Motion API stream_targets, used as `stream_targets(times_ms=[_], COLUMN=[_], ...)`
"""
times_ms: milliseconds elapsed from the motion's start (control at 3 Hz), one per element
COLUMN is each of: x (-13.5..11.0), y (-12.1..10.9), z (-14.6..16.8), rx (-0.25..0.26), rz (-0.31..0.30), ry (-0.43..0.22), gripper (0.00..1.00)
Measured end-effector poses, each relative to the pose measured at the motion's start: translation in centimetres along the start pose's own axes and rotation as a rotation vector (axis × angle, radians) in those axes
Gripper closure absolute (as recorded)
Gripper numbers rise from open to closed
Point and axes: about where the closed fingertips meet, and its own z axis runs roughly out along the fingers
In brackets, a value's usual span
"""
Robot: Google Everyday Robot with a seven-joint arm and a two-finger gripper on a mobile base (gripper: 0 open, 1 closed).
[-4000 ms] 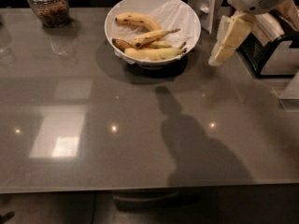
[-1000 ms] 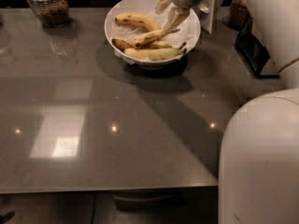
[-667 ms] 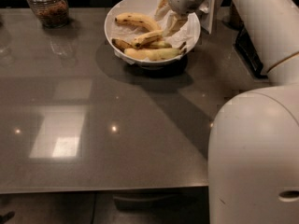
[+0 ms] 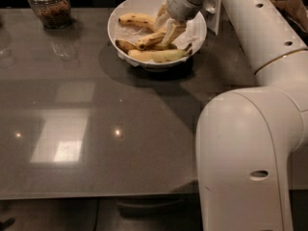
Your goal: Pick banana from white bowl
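Observation:
The white bowl point(image 4: 115, 28) stands at the back middle of the grey table. It holds four bananas on white paper. The slim, nearly straight banana point(image 4: 150, 39) lies across the middle with its dark tip to the left. A curved speckled banana point(image 4: 136, 19) lies behind it and a larger pale one point(image 4: 156, 56) lies in front. My gripper point(image 4: 168, 25) reaches down into the bowl from the upper right. It is open, with its pale fingers point(image 4: 174, 32) on either side of the slim banana's right end. That end is partly hidden.
A glass jar point(image 4: 49, 6) with dark contents stands at the back left. A white upright card point(image 4: 214, 13) stands just behind the bowl on the right. My arm's large white body point(image 4: 250, 153) fills the right foreground. The table's front edge runs along the bottom.
My gripper has come from beside the bowl on the right into the bowl. Over the last second it has settled lower onto the slim banana. The bananas have not visibly moved.

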Motion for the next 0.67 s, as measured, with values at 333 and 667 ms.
stream_targets(times_ms=[333,667], x=[-0.6,-1.6], y=[-0.4,-0.6], z=[1.1,2.1], rx=[-0.009,-0.023], rz=[-0.003,-0.008], ry=[-0.031,-0.064], gripper=[0.51,0.51])
